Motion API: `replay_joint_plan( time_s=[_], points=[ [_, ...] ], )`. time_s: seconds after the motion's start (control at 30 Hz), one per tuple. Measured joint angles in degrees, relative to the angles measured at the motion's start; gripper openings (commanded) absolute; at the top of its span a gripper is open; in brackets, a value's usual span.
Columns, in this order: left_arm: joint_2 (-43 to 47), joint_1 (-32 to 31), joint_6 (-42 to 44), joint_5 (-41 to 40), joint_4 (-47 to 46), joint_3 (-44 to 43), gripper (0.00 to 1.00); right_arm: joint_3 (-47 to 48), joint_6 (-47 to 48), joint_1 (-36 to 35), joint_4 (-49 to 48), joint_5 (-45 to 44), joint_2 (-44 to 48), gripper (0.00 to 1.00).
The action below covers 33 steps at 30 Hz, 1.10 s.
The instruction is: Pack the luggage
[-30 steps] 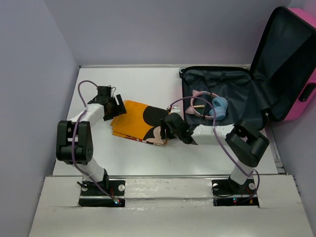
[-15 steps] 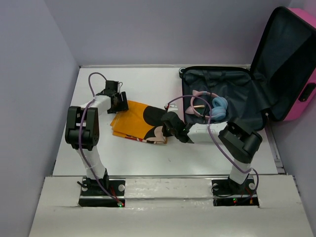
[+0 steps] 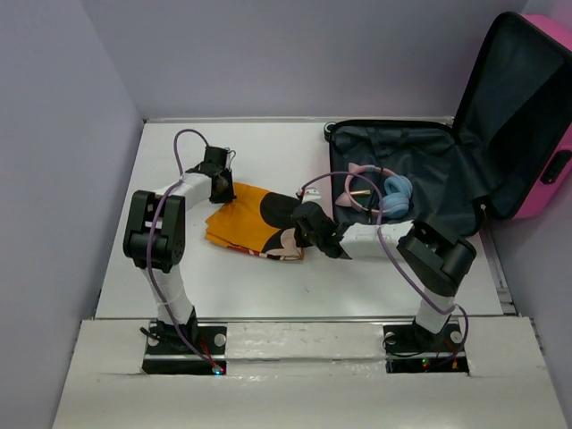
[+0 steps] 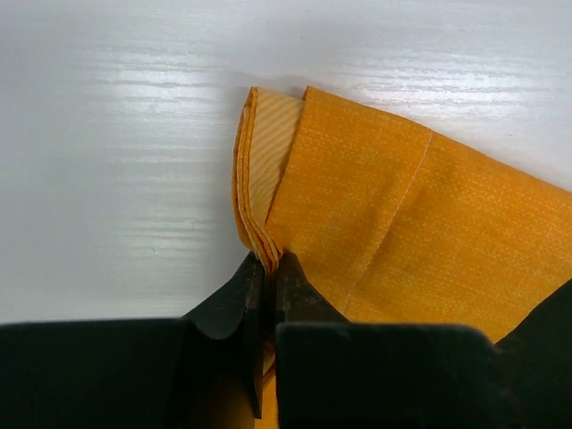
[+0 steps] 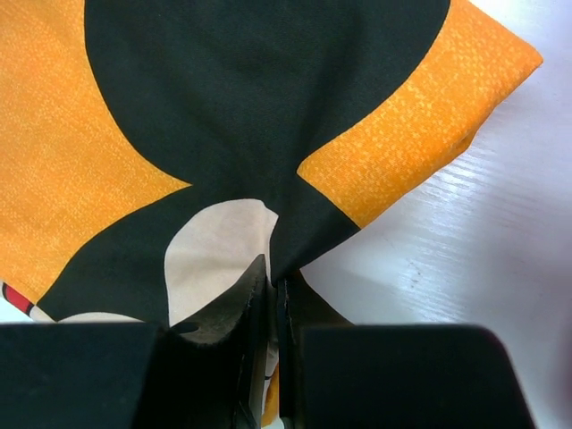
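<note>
A small hot-pink hard suitcase with a dark blue cloth inside lies open at the back right of the white desk. Its lid stands up, leaning toward the right. A pair of pink and blue headphones with little cat ears lies inside the bottom half.

A folded orange cloth with a big black and cream cartoon print lies flat on the desk, just left of the suitcase and not in it.

The left gripper is at the far left corner of the cloth. Seen up close, the left gripper is clenched on the thin stacked layers of the orange cloth right at that corner.

The right gripper is at the near right end of the cloth. Up close, the right gripper pinches the cloth where the black part meets the cream part, and the fabric bunches up a little between its tips.
</note>
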State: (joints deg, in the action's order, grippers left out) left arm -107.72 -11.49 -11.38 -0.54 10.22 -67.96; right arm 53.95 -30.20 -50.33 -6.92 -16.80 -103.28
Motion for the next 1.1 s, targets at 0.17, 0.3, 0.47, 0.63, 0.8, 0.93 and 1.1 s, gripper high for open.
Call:
replay_joint_plan(
  time_s=[0.17, 0.3, 0.47, 0.63, 0.8, 0.93, 1.1],
  points=[
    [4.68, -0.2, -1.05, 1.84, 2.12, 2.99, 0.06, 1.03, 2.73, 0.0, 2.71, 0.09, 3.19, 0.07],
    [14.67, -0.57, -2.95, 3.54, 4.46, 5.35, 0.06, 6.12, 6.1, 0.0, 4.26, -0.07, 6.91, 0.07],
    [26.86, -0.92, -6.88, 7.37, 1.51, 5.22, 0.06, 15.13, 10.56, 0.98, 6.62, -2.21, 11.52, 0.07],
    [26.01, -3.5, -12.5, 11.63, -1.79, 0.72, 0.06, 17.18, 14.25, 8.9, 10.8, -4.31, 19.32, 0.07],
    [13.0, -12.98, -17.92, 14.6, -4.7, -16.57, 0.06, 17.68, 16.85, 22.69, 16.46, -6.93, 27.3, 0.07],
    [-6.03, -21.03, -21.46, 17.53, -7.93, -40.17, 0.34, 17.75, 17.42, 35.17, 19.69, -7.58, 32.06, 0.1],
    [-26.88, -26.32, -24.46, 19.87, -6.21, -66.29, 0.99, 13.27, 15.37, 45.4, 20.92, -8.39, 33.44, 0.87]
  ],
)
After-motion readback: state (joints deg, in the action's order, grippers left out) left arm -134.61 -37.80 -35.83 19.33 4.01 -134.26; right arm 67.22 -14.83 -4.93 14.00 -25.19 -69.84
